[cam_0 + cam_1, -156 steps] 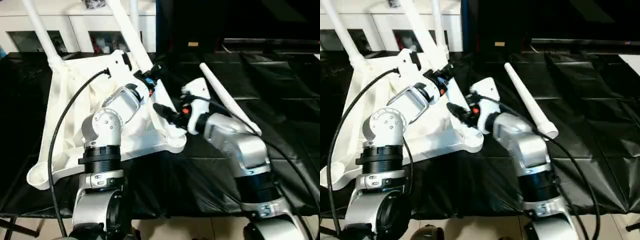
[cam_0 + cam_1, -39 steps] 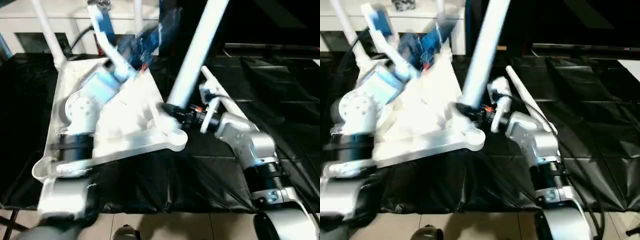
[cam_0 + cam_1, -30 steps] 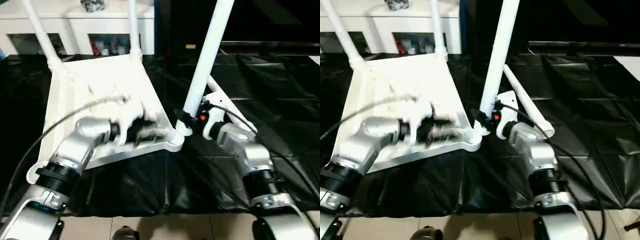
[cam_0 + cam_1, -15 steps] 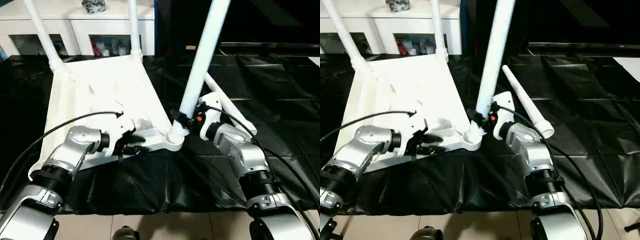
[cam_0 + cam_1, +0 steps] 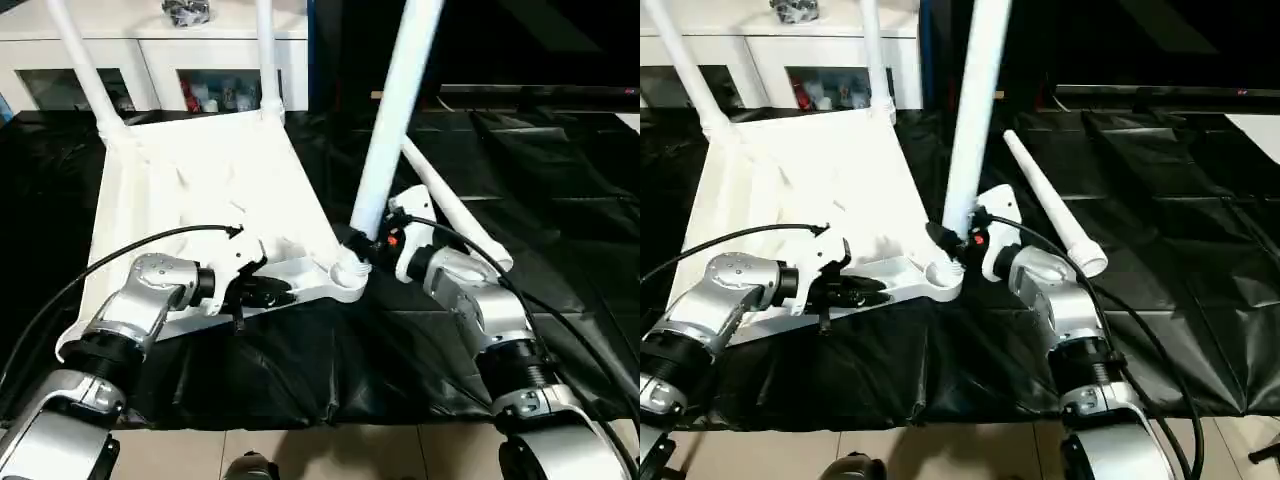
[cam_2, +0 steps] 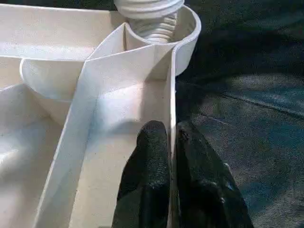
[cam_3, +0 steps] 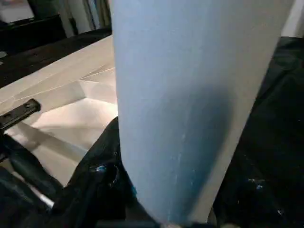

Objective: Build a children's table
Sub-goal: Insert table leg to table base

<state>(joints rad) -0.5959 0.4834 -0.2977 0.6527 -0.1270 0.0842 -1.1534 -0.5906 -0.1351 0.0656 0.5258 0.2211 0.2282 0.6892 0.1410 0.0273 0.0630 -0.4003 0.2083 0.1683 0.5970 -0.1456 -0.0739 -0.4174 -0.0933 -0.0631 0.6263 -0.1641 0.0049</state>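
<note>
The children's table lies upside down on the black cloth, its ribbed white top toward the left. Two legs stand in the far corner sockets. A third leg rises nearly upright from the near right corner socket, and my right gripper is shut on it just above its base. My left gripper pinches the top's near rim; in the left wrist view its fingers straddle that thin wall, with the leg's threaded end in the socket beyond. A fourth leg lies loose at the right.
A white glass-doored cabinet stands behind the table. Black cloth covers the work surface out to the right. A black cable arcs over my left forearm. The cloth's front edge runs well in front of the table top's near rim.
My left gripper has closed onto the near rim of the table top. The held leg has tipped slightly more upright over the corner socket.
</note>
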